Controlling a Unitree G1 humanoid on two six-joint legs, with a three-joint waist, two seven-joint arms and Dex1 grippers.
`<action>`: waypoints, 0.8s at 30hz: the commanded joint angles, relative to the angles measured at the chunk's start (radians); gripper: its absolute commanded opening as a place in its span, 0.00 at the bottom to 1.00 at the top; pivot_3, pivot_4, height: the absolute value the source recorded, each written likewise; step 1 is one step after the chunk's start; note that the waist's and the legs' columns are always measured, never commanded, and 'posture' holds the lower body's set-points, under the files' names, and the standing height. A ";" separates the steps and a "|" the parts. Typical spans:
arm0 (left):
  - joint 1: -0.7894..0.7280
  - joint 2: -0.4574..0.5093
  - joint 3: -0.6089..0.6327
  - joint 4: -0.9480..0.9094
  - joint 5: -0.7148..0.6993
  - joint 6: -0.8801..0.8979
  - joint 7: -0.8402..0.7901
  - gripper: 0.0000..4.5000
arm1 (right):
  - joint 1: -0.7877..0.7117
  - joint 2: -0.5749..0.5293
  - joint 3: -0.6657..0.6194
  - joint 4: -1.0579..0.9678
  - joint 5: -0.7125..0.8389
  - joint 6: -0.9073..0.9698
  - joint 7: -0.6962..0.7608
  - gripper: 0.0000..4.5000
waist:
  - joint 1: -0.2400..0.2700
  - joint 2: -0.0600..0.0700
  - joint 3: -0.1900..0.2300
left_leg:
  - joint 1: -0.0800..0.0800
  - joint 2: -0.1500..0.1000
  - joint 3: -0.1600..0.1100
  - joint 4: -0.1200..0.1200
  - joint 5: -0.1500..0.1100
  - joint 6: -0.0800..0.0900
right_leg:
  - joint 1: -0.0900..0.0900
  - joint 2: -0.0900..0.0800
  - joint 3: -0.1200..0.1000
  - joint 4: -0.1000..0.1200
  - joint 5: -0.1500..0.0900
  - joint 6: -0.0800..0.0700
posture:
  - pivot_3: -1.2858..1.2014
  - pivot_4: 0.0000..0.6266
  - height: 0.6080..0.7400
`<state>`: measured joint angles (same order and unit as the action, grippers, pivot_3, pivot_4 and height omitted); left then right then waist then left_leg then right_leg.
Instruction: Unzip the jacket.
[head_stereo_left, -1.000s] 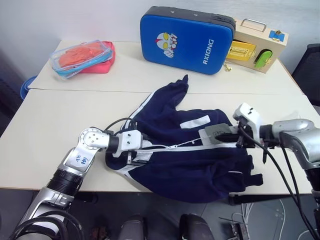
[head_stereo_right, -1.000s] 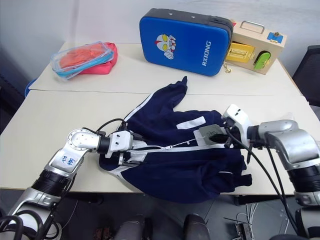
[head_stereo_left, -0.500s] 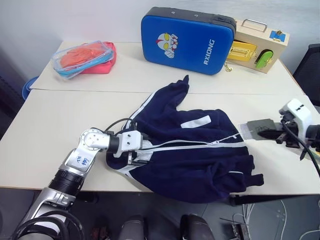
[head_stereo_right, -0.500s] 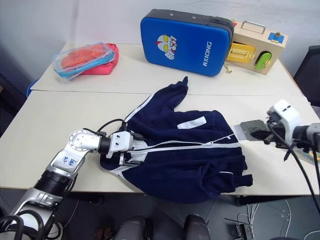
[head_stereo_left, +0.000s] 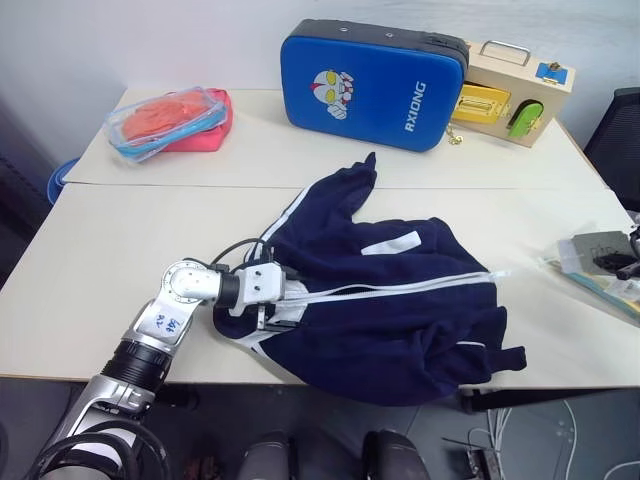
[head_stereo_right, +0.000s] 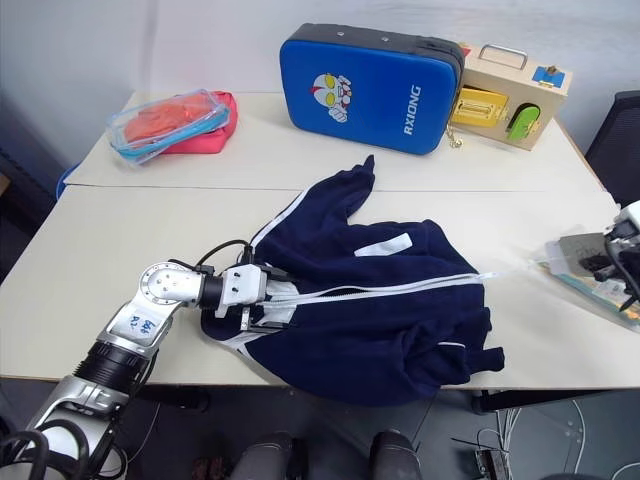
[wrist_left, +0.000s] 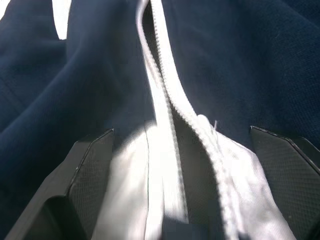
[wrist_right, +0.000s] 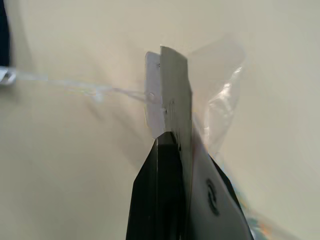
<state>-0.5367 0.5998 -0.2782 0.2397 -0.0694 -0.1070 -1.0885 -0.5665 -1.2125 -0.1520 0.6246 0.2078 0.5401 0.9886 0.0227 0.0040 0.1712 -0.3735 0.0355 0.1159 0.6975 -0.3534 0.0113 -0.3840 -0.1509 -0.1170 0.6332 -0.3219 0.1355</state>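
Jacket (head_stereo_left: 390, 300) lies mid-table, white zipper (head_stereo_left: 400, 287) parted along its front. Left gripper (wrist_left: 182, 185) spread wide astride the zipper's collar end. Right gripper (wrist_right: 167, 150), at table's right edge, pinches the grey-white tag (wrist_right: 172, 92).

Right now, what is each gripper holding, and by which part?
Right gripper is shut on the jacket's grey tag. Left gripper is open astride the zipper at the jacket's end, gripping nothing.
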 joint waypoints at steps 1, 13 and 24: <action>0.030 0.003 -0.041 0.045 0.077 0.014 0.012 1.00 | -0.104 -0.017 0.012 0.088 -0.054 -0.064 -0.023 0.01 | -0.002 0.000 0.000 | 0.001 0.000 0.000 0.000 0.000 0.000 | 0.001 0.000 0.000 -0.001 0.000 0.000 | 0.52 0.24 1.00; 0.019 -0.024 0.070 -0.112 -0.092 0.249 0.015 1.00 | -0.215 0.159 0.099 -0.198 0.064 0.095 0.218 0.05 | -0.005 0.004 -0.001 | 0.001 0.002 -0.002 -0.001 0.000 0.000 | 0.003 0.001 -0.002 -0.003 0.000 0.000 | 0.52 0.24 1.00; 0.077 0.343 0.375 -0.334 -0.401 0.622 -0.226 1.00 | -0.206 -0.044 0.195 -0.134 -0.002 -0.220 0.570 0.86 | -0.009 0.002 0.005 | -0.016 0.000 -0.006 0.000 0.000 0.000 | -0.010 0.001 -0.007 -0.005 0.000 0.001 | 0.52 0.24 1.00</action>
<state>-0.4719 0.8954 0.0300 -0.0747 -0.4302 0.4932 -1.2588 -0.7419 -1.1991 0.0739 0.4599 0.1960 0.4021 1.4742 0.0133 0.0064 0.1764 -0.3892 0.0354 0.1108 0.6974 -0.3535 0.0113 -0.3944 -0.1502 -0.1231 0.6281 -0.3214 0.1363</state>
